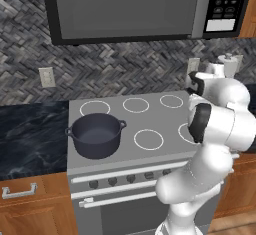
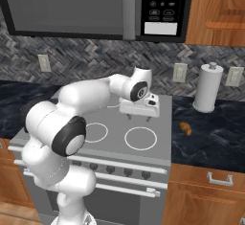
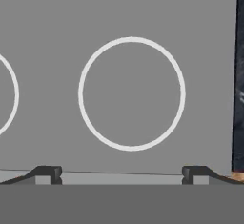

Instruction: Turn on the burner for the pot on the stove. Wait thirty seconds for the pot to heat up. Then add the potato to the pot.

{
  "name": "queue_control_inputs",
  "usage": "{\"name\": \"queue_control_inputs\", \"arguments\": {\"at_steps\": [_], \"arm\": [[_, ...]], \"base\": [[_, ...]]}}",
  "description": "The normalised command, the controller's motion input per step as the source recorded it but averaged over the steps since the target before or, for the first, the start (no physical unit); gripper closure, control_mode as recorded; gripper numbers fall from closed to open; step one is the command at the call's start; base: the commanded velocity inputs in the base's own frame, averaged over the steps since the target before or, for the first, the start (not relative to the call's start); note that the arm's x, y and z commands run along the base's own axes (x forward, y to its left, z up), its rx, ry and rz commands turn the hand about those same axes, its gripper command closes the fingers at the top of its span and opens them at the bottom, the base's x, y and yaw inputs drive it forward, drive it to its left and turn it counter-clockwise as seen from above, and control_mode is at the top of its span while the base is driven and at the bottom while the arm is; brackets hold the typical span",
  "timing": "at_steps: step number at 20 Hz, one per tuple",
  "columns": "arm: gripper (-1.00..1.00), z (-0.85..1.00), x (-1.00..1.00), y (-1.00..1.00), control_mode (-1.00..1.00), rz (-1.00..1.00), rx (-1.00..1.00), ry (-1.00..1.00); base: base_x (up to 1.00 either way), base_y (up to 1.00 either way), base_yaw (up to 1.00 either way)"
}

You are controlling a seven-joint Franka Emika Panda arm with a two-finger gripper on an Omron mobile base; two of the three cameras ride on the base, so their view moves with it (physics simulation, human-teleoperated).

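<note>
Gripper (image 2: 139, 116) hangs with fingers spread wide, holding nothing, over the stove (image 2: 158, 145) top's right side; the knobs (image 2: 118, 170) lie nearer and lower, pot (image 1: 96, 134) far left.

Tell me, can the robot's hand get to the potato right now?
Probably yes. The open gripper hovers over the stove, and the potato lies bare on the counter beside it, nothing between.

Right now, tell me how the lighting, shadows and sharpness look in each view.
Left base view: even light, soft shading inside the pot, no glare. Right base view: flat light, no shadow under the gripper. Hand view: sharp white burner ring, no blur on the stove.
</note>
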Motion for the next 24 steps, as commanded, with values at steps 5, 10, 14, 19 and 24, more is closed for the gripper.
{"name": "queue_control_inputs", "arguments": {"at_steps": [5, 10, 14, 19, 24], "arm": [[-1.0, 0.0, 0.26, -0.23, -1.0, -0.06, 0.0, 0.02], [-1.0, -0.04, 0.26, -0.6, -1.0, -0.08, 0.05, -0.01], [-1.0, -0.27, 0.24, -0.88, -1.0, -0.06, 0.12, -0.07], [-1.0, -0.48, 0.16, -0.91, -1.0, -0.06, 0.09, -0.05], [-1.0, -0.41, 0.12, -0.48, -1.0, 0.0, 0.01, -0.01]], "base": [[0.0, 0.0, 0.0], [0.0, 0.0, 0.0], [0.0, 0.0, 0.0], [0.0, 0.0, 0.0], [0.0, 0.0, 0.0]]}}
